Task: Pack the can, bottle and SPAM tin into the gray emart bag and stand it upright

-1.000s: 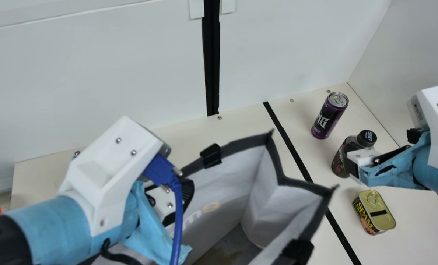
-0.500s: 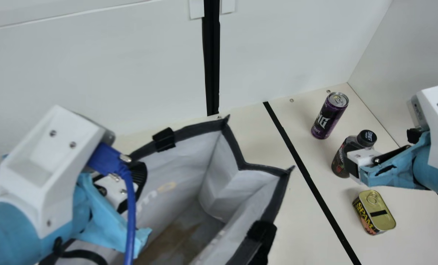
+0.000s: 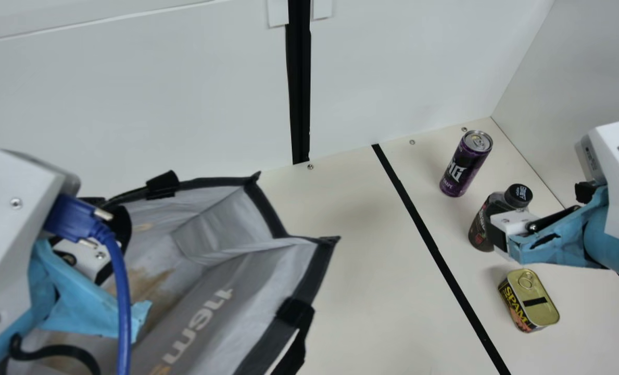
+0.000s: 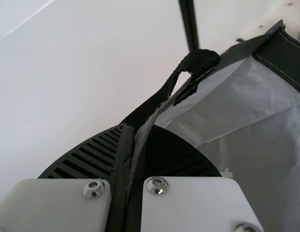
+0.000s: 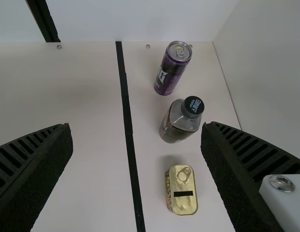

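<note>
1. Bag fabric fills much of the lower left of the main view; the gray emart bag (image 3: 267, 265) has its dark-edged mouth gaping, with a black strap (image 3: 294, 311) hanging at its near rim.
2. Left gripper (image 3: 120, 229) sits at the left of the main view, at the bag's far rim; in the left wrist view its two ribbed fingers press together, the rim's fabric pinched between them, a strap loop just beside.
3. Right gripper (image 3: 501, 238) is at the right of the main view, partly in front of the bottle (image 3: 480, 221); in the right wrist view its fingers stand wide apart, nothing held.
4. Purple can (image 3: 465, 164) stands upright at the upper right of the main view; the bottle, also upright, is near it, lower in the frame; the SPAM tin (image 3: 538, 299) rests lid up at the lower right.
5. Black line (image 3: 435, 250) runs down the table between bag and groceries.
</note>
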{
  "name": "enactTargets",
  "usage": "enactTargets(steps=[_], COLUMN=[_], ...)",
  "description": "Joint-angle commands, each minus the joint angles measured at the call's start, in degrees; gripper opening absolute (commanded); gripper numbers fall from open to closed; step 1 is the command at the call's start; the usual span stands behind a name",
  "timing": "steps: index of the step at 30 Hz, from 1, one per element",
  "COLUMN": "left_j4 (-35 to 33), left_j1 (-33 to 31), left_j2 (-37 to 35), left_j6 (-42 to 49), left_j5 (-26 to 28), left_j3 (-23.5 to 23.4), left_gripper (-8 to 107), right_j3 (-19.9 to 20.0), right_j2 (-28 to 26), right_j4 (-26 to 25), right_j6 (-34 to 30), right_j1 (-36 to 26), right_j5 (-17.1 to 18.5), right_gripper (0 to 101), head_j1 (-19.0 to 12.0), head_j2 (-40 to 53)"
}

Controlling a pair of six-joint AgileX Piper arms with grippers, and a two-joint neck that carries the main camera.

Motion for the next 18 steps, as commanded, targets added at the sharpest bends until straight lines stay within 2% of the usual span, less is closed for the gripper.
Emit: enactTargets(steps=[1, 12, 18], left_j4=[4.43, 20.81, 25.66], left_j1=[-0.28, -3.05, -5.15], left_j2=[-0.26, -1.08, -1.29], left_j6=[-0.76, -8.00, -12.19], left_j5=[-0.64, -2.37, -1.80], left_j3=[1.00, 7.24, 10.73], left_gripper=[-8, -8, -8], right_j3=[0.00, 0.00, 0.00], right_j2=[0.00, 0.00, 0.00], right_j4=[0.00, 0.00, 0.00], right_j6=[0.00, 0.00, 0.00], right_j1=[0.00, 0.00, 0.00], right_j5=[0.00, 0.00, 0.00], right_gripper=[95, 95, 95], head_j1=[-1.30, -1.30, -1.30], head_j2=[-0.14, -0.14, -0.14])
